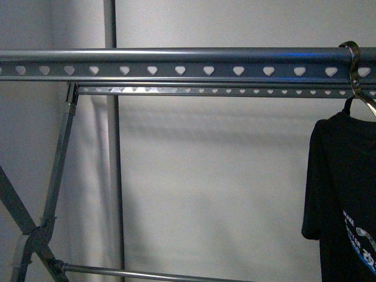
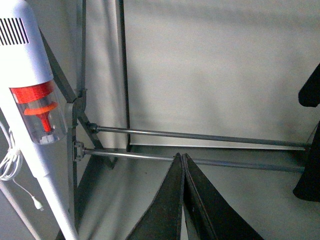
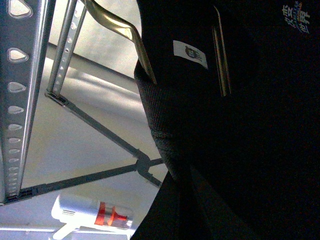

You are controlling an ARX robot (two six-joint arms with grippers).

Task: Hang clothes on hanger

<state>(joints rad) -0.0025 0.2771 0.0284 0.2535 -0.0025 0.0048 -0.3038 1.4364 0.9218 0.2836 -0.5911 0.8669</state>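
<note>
The black T-shirt (image 1: 343, 194) hangs at the far right of the front view from a small metal clothes hanger whose hook (image 1: 354, 59) is over the rail of the grey rack (image 1: 176, 59), the one with heart-shaped holes. In the right wrist view the shirt (image 3: 240, 125) fills most of the picture, with its collar and white label; my right gripper (image 3: 182, 175) is shut on the collar fabric. The rack's rail (image 3: 20, 100) runs beside it. My left gripper (image 2: 183, 157) is shut and empty, low near the rack's lower bars (image 2: 200, 136). Neither arm shows in the front view.
A white stick vacuum with a red part (image 2: 35, 110) leans by the rack's crossed legs (image 2: 77, 105); it also shows in the right wrist view (image 3: 95, 214). A white wall stands behind the rack. A second pierced rail (image 1: 223, 91) runs behind the first.
</note>
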